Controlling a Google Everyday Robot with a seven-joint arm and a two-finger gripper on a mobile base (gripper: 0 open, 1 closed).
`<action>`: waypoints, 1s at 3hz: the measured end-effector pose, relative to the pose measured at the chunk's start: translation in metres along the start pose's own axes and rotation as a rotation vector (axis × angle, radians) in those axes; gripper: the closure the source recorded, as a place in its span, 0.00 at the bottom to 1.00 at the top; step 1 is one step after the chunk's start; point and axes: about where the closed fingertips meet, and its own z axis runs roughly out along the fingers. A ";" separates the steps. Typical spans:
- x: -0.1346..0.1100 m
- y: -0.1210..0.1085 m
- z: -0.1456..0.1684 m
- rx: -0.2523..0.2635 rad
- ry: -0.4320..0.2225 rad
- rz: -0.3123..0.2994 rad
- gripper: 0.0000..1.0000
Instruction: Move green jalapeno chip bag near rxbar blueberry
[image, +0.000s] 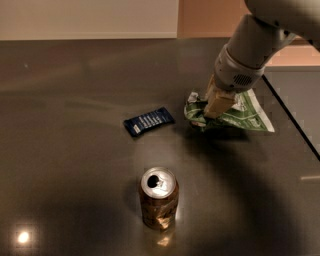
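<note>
green jalapeno chip bag (246, 113), gripper (210, 114) pinching its crumpled end

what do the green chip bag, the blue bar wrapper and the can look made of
green jalapeno chip bag: thin foil-like film, crinkled where the claw pinches it.
rxbar blueberry: probably smooth plastic wrapper, flat and printed.
can: likely aluminium, with a shiny top and a dented side.

Beige gripper fingers (218, 102) on green-white chip bag (246, 113); navy, white-lettered rxbar (149, 121); brown can (159, 204); dark table (75, 75).
</note>
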 end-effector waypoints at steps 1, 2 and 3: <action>-0.022 -0.014 0.006 -0.010 -0.020 -0.008 1.00; -0.035 -0.025 0.014 -0.015 -0.028 -0.005 0.82; -0.042 -0.032 0.019 -0.025 -0.033 0.001 0.61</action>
